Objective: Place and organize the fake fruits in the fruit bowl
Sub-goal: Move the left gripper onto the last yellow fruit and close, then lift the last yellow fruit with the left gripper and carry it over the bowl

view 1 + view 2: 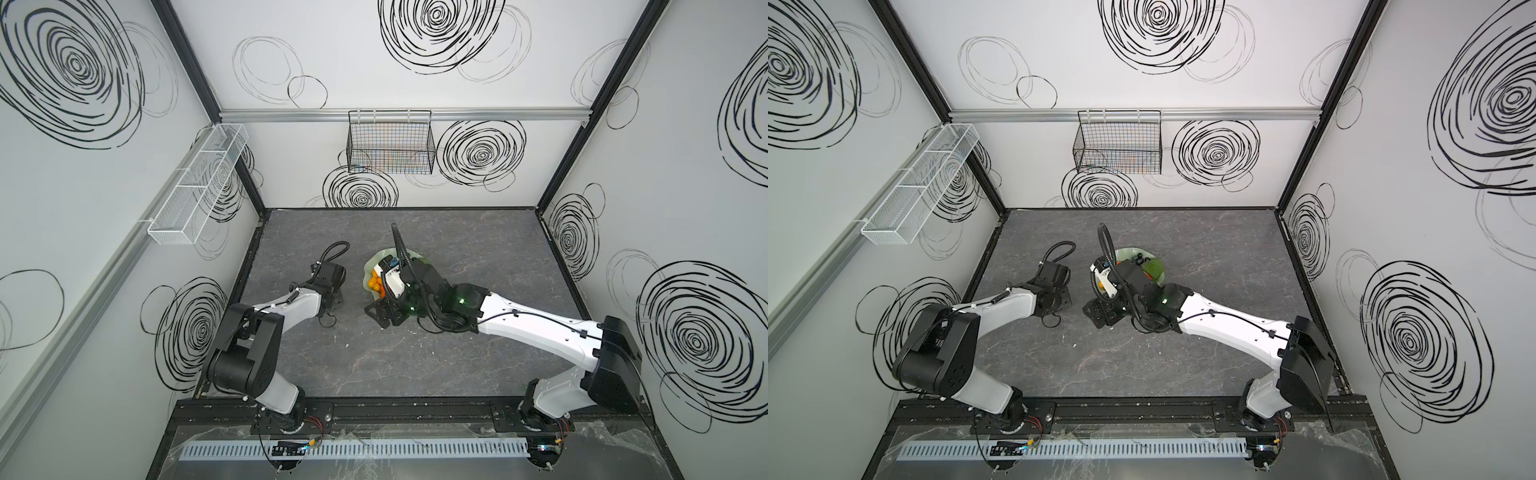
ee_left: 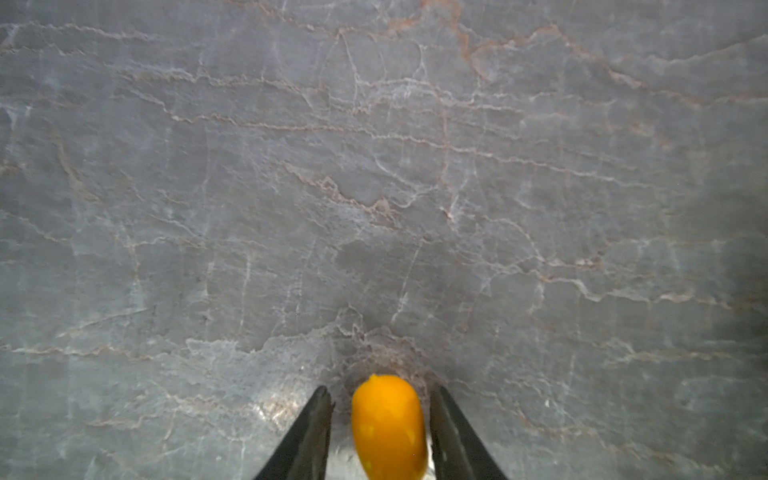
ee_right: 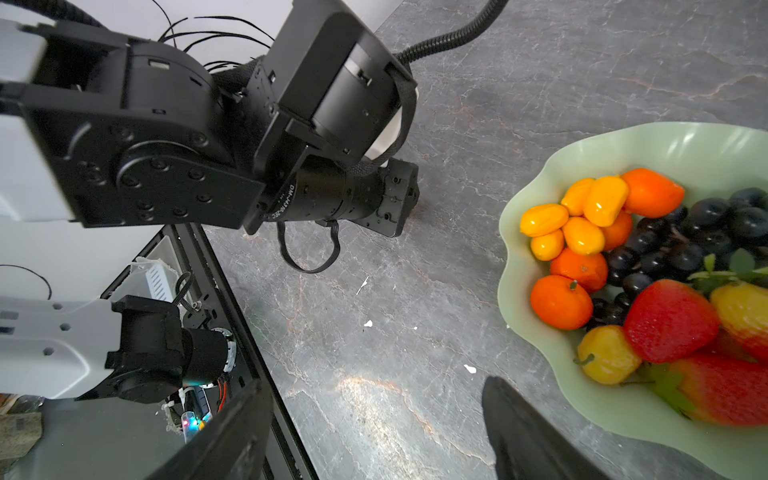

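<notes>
Left gripper (image 2: 380,388): jaws parted on either side of a kumquat (image 2: 388,428). A sliver of table (image 2: 374,166) shows between each finger and the fruit, so nothing is pinched.
Right gripper (image 3: 376,384): spread wide with nothing between the fingers. It is outside the fruit bowl (image 3: 685,145), with one finger just beside the wavy rim.
Bowl position: in both top views it sits around mid-table, partly hidden under the right arm (image 1: 540,328).
Bowl contents: kumquats (image 3: 582,224) and tangerines (image 3: 561,301) crowd the wall nearest the left arm (image 3: 145,145). The grape bunch (image 3: 685,232) lies behind them, and strawberries (image 3: 669,320) lie beside it.
Open room: bare table separates the bowl's rim from the left arm. Wider bare stretches lie behind the bowl, to its right, and in front toward the black rail (image 1: 415,409).
Edges: the bowl is well apart from every table edge, and both grippers work near the middle.
</notes>
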You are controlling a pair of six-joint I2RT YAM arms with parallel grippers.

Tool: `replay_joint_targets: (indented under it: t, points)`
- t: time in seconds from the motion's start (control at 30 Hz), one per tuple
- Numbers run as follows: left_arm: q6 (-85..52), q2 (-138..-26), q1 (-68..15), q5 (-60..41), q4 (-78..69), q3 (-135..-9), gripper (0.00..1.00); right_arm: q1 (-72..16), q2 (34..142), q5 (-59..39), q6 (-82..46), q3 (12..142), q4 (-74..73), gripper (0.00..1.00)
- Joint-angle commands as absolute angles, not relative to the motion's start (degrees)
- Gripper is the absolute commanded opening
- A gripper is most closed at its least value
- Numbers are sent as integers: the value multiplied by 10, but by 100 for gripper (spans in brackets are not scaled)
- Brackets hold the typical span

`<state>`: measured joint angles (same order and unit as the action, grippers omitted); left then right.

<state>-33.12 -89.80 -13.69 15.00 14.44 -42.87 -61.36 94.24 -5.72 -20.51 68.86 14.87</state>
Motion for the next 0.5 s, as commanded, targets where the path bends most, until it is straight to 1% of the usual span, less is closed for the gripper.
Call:
replay_joint_targets:
  t: [0.0,0.23,0.47]
  points:
    - [-327,-912,-131,151,130,-444,42,-617,936,-57,-205,686,144,84]
    - [-326,-921,-131,146,126,-445,38,-617,932,-56,-205,680,147,84]
    - [-324,-922,-132,144,123,-443,30,-618,932,-59,-208,679,148,84]
